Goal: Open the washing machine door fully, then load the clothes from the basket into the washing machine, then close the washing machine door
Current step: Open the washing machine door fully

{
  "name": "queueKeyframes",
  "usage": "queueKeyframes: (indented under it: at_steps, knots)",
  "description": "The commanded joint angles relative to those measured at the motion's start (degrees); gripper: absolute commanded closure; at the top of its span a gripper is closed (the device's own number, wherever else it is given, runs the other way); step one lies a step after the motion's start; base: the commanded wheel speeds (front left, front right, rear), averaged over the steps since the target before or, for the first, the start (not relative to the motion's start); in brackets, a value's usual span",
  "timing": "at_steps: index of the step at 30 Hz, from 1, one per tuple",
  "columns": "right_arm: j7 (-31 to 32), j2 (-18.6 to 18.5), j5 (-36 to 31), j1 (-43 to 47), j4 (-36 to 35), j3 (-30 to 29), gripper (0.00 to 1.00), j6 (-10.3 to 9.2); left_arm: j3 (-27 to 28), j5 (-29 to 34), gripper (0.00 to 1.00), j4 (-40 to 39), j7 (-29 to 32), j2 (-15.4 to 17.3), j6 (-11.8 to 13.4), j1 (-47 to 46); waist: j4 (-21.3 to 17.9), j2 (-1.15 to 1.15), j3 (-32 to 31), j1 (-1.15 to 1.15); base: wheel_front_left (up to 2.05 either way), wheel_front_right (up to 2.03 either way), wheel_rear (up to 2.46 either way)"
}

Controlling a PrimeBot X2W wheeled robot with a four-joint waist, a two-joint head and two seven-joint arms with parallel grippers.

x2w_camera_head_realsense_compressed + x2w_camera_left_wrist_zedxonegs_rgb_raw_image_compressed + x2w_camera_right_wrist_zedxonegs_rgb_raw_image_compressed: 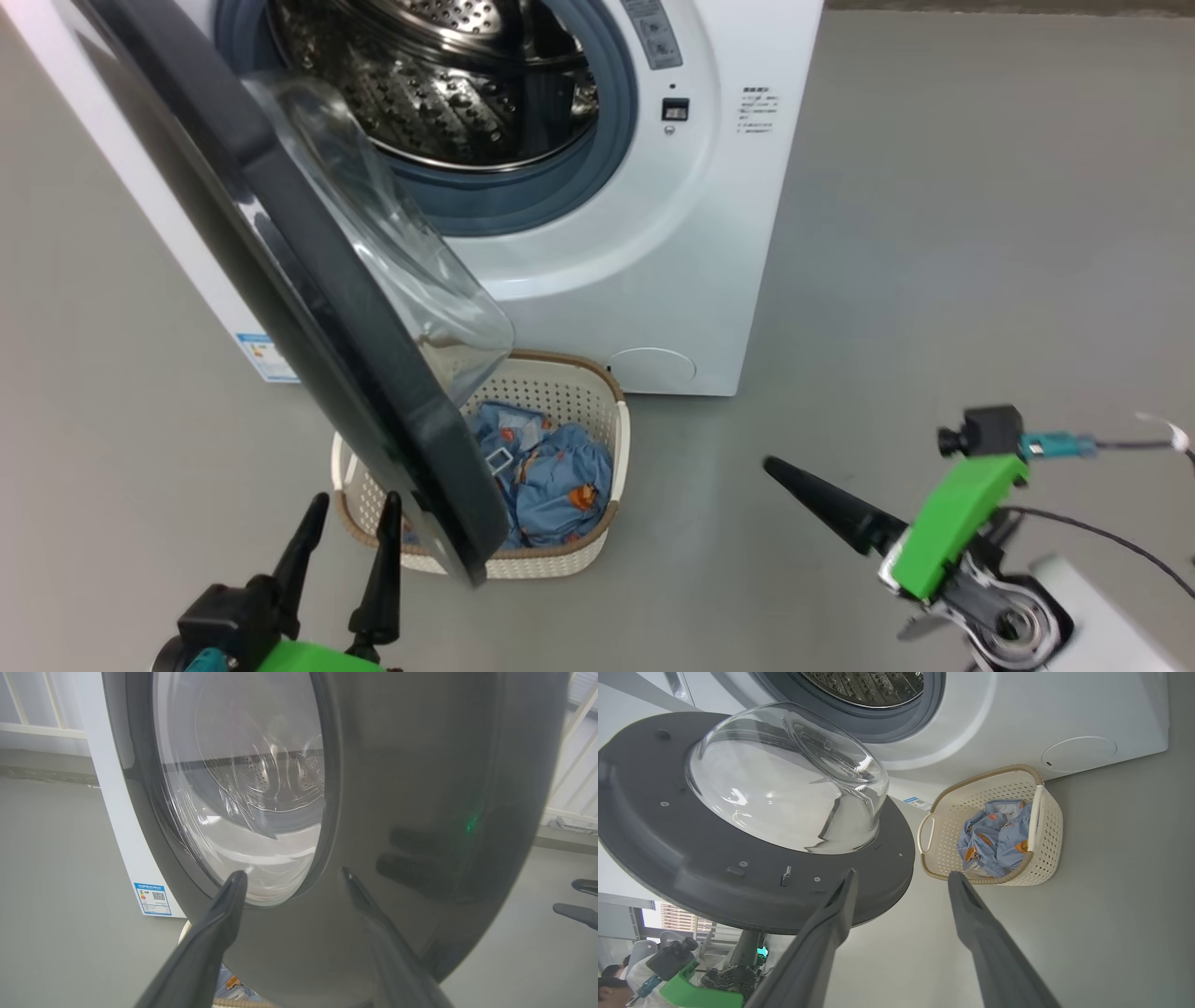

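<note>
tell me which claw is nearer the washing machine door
Left. The left claw is right beside the lower edge of the washing machine door, on its outer side. The right claw is well off to the right, over the floor beyond the basket.

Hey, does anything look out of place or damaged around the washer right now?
Nothing looks spilled or broken. One awkward thing: the washing machine door is only partly open and hangs over the basket, hiding part of it in the head view. The clothes lie inside.
</note>
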Motion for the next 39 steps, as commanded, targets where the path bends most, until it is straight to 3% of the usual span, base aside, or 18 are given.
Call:
queueKeyframes:
  at_steps: [1,17,22,26,35,39]
  knots:
    - [-2.8,-1.8,-0.9,1.4,-1.1,1.2,0.0,0.17,2.3,0.5,0.0,-1.3,-0.4,0.9,-0.1,-0.3,-0.7,0.0,-0.6,0.0,0.0,0.0,0.0]
    - [-23.5,-9.2,-6.8,5.7,3.5,7.5,0.0,0.17,4.0,0.4,0.0,-1.0,-0.4,0.8,-0.1,1.3,-2.0,0.0,-1.9,0.0,0.0,0.0,0.0]
    - [-30.6,-10.4,-9.7,5.3,5.5,11.0,0.0,0.17,4.3,0.6,0.0,-1.0,-0.4,0.6,-0.1,1.4,-2.1,0.0,-1.9,0.0,0.0,0.0,0.0]
    - [-32.6,-10.5,-11.5,5.2,6.4,11.1,0.0,0.17,4.7,0.6,0.0,-0.9,-0.4,0.5,-0.1,1.5,-2.1,0.0,-1.9,0.0,0.0,0.0,0.0]
    - [-32.8,-6.2,-28.6,9.4,2.0,-6.7,0.0,0.17,5.3,1.0,0.0,-1.3,-0.4,0.3,-0.1,1.1,-2.2,0.0,-1.2,0.0,0.0,0.0,0.0]
    - [-32.8,-4.0,-36.7,12.5,-1.1,-11.7,0.0,0.17,5.4,1.1,0.0,-1.5,-0.4,0.3,-0.1,0.9,-2.1,0.0,-1.1,0.0,0.0,0.0,0.0]
